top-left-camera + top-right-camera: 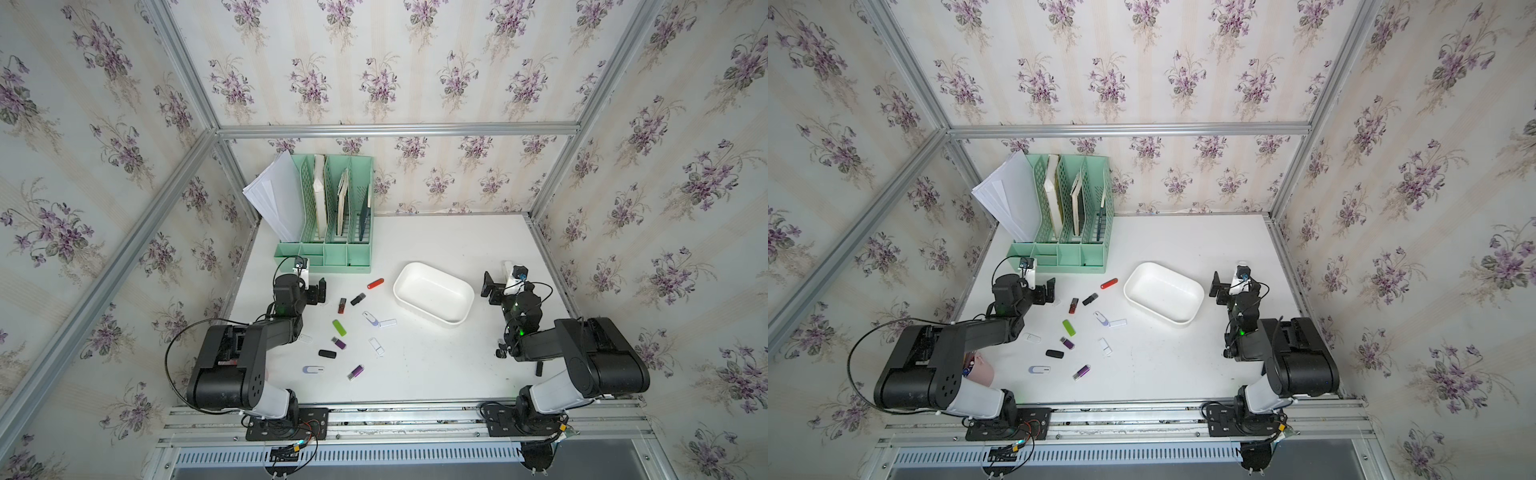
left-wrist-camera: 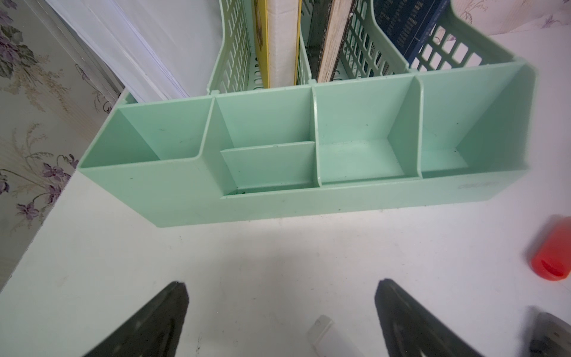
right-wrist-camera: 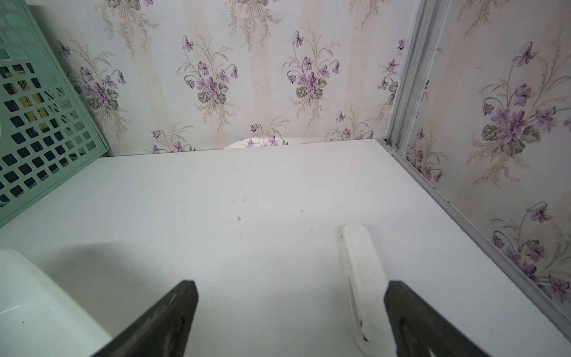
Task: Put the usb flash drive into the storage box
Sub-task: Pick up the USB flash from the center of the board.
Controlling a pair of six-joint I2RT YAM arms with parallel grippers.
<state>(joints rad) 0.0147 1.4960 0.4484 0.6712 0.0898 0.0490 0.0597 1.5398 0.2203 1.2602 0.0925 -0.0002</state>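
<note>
The storage box, a shallow white tub, sits empty right of the table's centre. Several usb flash drives lie scattered left of it, among them a red one, a green one and a purple one. My left gripper is open low over the table at the cluster's far left, with a white drive lying loose between its jaws. My right gripper is open just right of the box. A long white object lies beside one of its fingers.
A mint-green file organizer with books and papers stands at the back left, right in front of the left gripper. A pink pen cup is half hidden under the left arm. Wallpapered walls and metal rails enclose the table.
</note>
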